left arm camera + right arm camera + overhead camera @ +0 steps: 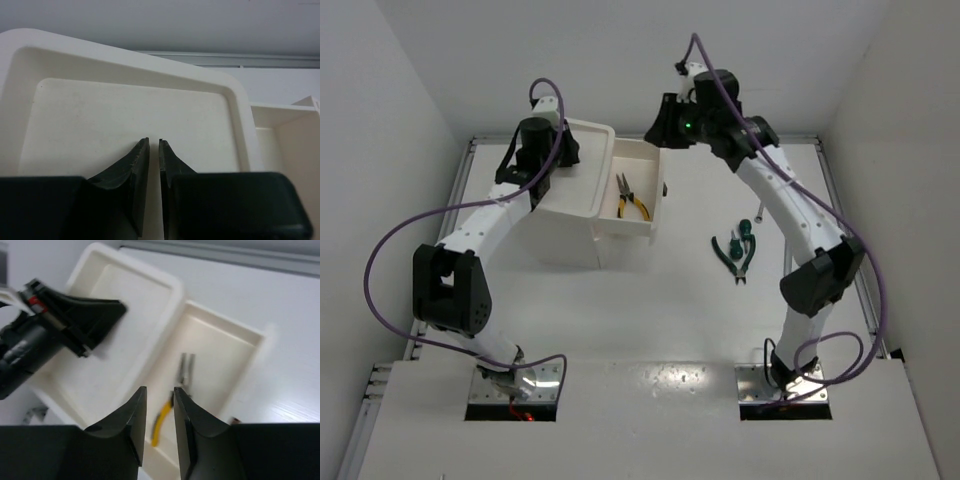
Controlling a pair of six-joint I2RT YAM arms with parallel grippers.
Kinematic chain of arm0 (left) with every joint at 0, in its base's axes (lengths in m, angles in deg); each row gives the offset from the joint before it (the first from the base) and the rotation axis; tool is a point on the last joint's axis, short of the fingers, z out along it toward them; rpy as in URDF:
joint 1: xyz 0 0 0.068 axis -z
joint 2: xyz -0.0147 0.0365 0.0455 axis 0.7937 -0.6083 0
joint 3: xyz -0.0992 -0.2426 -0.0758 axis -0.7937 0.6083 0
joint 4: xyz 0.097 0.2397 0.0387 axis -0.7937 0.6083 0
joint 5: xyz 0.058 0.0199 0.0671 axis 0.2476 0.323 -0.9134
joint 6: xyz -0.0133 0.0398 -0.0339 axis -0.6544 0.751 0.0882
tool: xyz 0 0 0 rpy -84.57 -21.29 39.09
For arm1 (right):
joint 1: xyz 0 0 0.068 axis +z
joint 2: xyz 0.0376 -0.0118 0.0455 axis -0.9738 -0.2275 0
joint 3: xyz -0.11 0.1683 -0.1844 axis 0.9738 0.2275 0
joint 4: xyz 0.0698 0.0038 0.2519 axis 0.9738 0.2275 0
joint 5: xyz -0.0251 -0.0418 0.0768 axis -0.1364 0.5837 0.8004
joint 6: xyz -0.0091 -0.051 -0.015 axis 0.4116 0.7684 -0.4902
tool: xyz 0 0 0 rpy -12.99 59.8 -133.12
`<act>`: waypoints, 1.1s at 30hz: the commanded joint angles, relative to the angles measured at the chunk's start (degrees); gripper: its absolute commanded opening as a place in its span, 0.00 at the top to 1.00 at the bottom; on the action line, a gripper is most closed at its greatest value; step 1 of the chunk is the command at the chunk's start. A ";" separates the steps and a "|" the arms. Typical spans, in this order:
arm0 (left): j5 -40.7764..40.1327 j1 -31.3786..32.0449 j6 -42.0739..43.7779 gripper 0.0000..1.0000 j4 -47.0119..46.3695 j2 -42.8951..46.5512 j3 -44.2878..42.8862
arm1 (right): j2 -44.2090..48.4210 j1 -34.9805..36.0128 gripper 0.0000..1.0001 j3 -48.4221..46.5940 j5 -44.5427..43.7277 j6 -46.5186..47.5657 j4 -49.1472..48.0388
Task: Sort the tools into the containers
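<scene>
Left gripper (pixel 154 143) jaws pinched almost together, empty, over recessed tray top (pixel 125 117) of white box (pixel 570 232). Right gripper (pixel 159 392) jaws slightly parted, empty, above the pulled-out drawer (pixel 647 158). Yellow-handled pliers (pixel 162 421) lie in the drawer, silver nose at 12 o'clock, handles at 6. Only the top view shows dark green-handled pliers (pixel 733 256) and screwdriver (pixel 748 228) on table (pixel 670 320), 3 o'clock of the box. Both arms reach forward, wrists pitched down.

Yellow-handled pliers (pixel 633 198) are lying inside the white box (pixel 585 182), while dark green-handled pliers (pixel 732 256) and a green-handled screwdriver (pixel 746 228) are lying right of the box on the white table (pixel 650 310).
</scene>
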 commanded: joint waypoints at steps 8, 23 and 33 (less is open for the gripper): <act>-2.72 -0.34 -0.27 0.57 25.33 -7.03 7.10 | 9.02 -7.66 0.56 21.44 0.99 9.97 9.90; -3.78 -0.34 -0.27 0.55 25.95 -8.17 7.19 | -1.87 -7.13 0.57 15.91 5.32 11.65 6.93; -3.25 -0.34 -0.27 0.55 25.95 -8.17 7.19 | -4.87 -6.09 0.55 15.65 18.51 3.74 2.52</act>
